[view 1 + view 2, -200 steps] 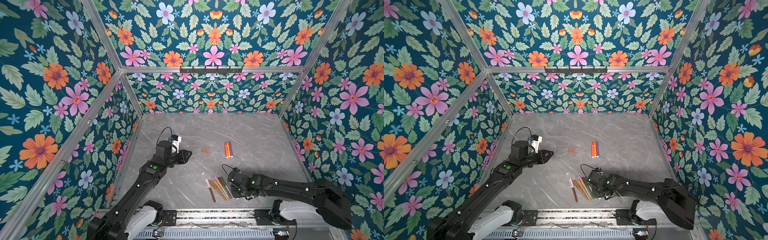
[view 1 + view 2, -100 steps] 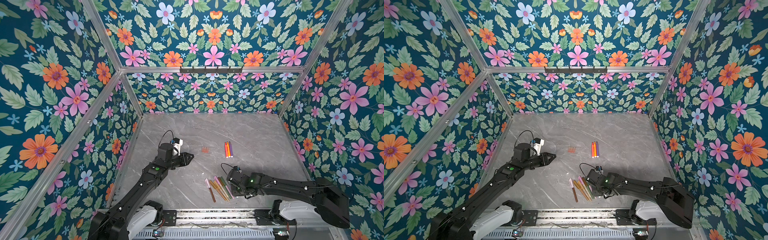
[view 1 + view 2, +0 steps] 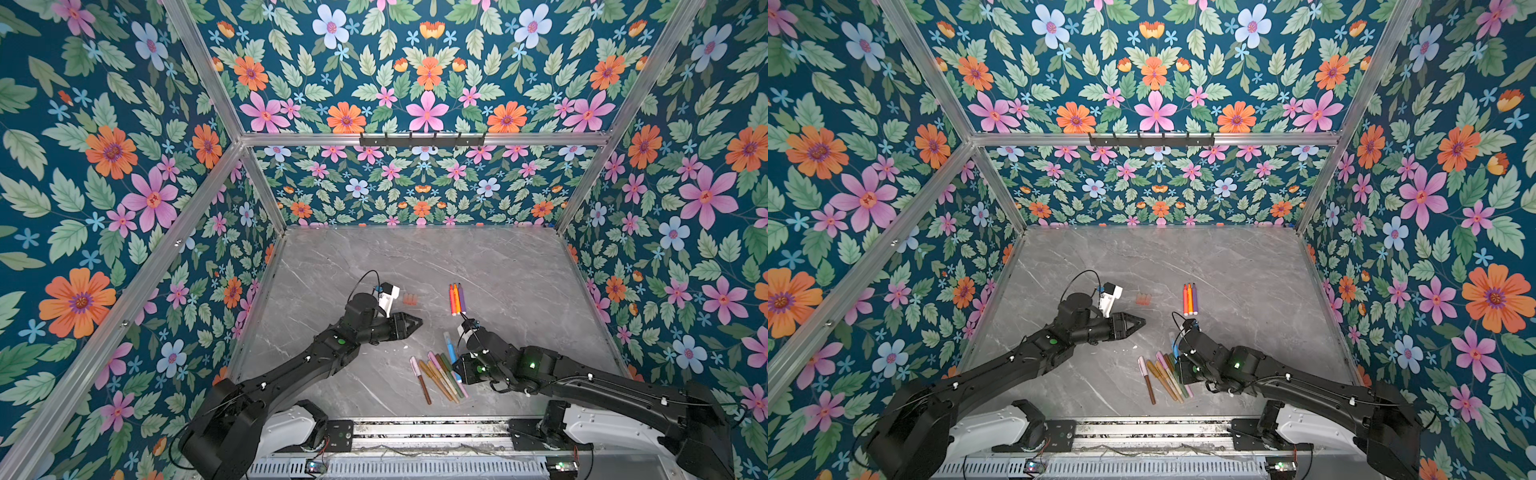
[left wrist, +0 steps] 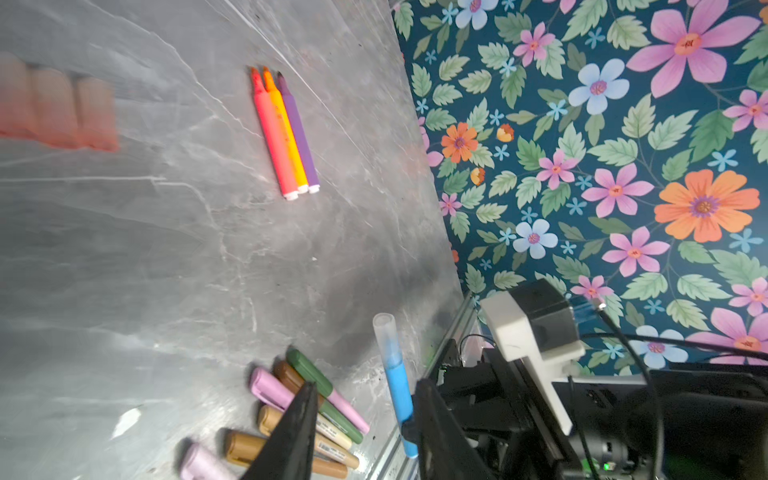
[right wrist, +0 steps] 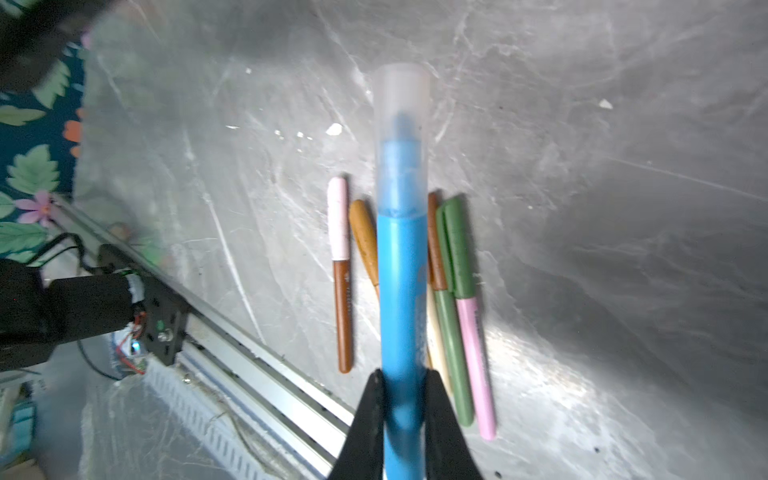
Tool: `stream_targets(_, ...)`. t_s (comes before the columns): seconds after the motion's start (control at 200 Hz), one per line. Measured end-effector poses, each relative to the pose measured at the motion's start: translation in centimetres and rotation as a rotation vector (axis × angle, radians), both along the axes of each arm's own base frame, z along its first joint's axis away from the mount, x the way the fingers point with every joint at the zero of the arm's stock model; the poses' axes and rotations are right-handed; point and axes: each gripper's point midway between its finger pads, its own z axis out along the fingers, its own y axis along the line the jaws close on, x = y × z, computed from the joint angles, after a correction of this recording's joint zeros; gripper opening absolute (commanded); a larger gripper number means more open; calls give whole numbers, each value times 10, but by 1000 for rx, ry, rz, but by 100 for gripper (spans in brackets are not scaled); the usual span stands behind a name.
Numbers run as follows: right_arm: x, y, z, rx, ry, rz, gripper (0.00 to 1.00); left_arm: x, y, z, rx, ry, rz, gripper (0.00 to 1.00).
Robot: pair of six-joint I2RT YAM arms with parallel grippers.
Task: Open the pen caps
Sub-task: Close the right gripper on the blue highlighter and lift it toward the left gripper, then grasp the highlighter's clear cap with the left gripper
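My right gripper [image 5: 402,386] is shut on the lower barrel of a blue pen [image 5: 401,270]; its translucent cap [image 5: 401,104] is still on. In both top views this blue pen [image 3: 451,347] [image 3: 1174,348] points away from the front edge, above a pile of capped pens [image 3: 438,376] [image 3: 1165,376] in pink, brown, gold and green. My left gripper [image 3: 417,322] [image 4: 365,386] hovers open and empty, left of the blue pen. Three peach pen caps [image 3: 409,299] [image 4: 58,108] lie side by side. Three uncapped pens [image 3: 456,299] [image 4: 284,133], red, orange and purple, lie to their right.
A metal rail [image 3: 415,428] runs along the table's front edge, just in front of the pen pile. Flowered walls [image 3: 602,291] close the grey marble table [image 3: 498,257] on three sides. The back third of the table is bare.
My left gripper has swung right and its jaws have widened. My right gripper has closed on the blue pen, which now stands out from the pile.
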Motion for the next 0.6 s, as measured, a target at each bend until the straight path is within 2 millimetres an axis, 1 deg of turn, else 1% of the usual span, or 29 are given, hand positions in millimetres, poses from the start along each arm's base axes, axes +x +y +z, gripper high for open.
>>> stream_targets(0.155, 0, 7, 12, 51, -13, 18, 12, -5, -22, -1, -29, 14, -27, 41)
stream_targets(0.325, 0, 11, 15, 69, -13, 24, 12, -12, -42, -3, -51, 22, -65, 41)
stream_targets(0.6, 3, 14, 22, 88, -23, 26, 12, -12, -52, 0, -75, 23, -76, 41)
